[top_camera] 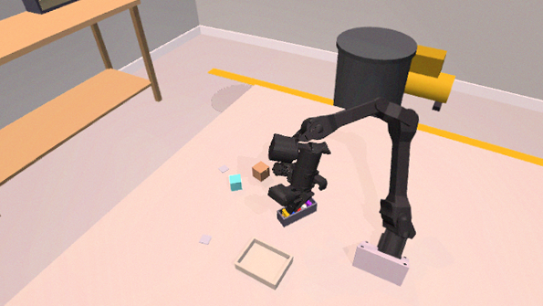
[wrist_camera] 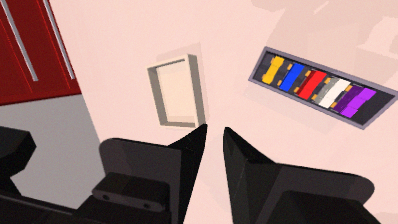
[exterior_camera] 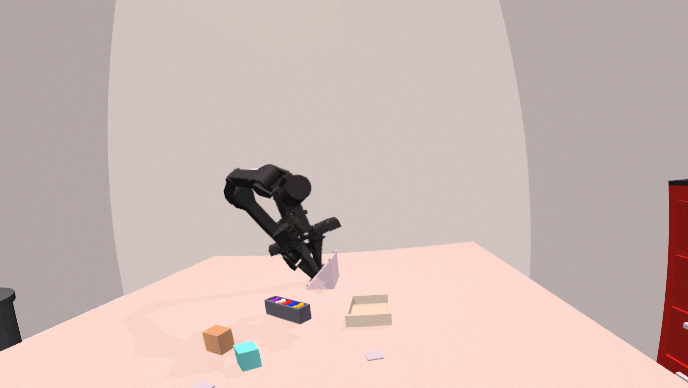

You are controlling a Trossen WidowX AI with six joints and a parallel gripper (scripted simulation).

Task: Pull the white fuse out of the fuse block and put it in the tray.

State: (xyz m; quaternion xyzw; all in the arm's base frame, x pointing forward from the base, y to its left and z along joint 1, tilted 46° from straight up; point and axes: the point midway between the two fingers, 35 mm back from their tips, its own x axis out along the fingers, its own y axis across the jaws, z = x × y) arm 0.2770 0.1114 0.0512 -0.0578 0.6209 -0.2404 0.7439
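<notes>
The white fuse (top_camera: pixel 304 206) (exterior_camera: pixel 281 301) (wrist_camera: pixel 340 88) sits in the dark fuse block (top_camera: pixel 298 218) (exterior_camera: pixel 287 312) (wrist_camera: pixel 257 64), between the red fuse (wrist_camera: pixel 311 84) and the purple fuse (wrist_camera: pixel 356 102). A blue fuse (wrist_camera: pixel 291 76) and a yellow fuse (wrist_camera: pixel 273 69) are in the same row. My gripper (top_camera: pixel 292 208) (wrist_camera: pixel 215 130) is open by a narrow gap, with nothing between its fingertips. It hangs above the table; in the wrist view the block is ahead and right of the tips. The beige tray (top_camera: pixel 255 276) (exterior_camera: pixel 368 320) (wrist_camera: pixel 196 90) is empty.
An orange-brown cube (top_camera: pixel 260 171) (exterior_camera: pixel 218 340) and a cyan cube (top_camera: pixel 236 183) (exterior_camera: pixel 248 356) stand beyond the block from the arm base. Thin pale squares lie on the table, one (top_camera: pixel 205 239) (exterior_camera: pixel 374 355) beyond the tray and another (top_camera: pixel 223 168) near the cubes.
</notes>
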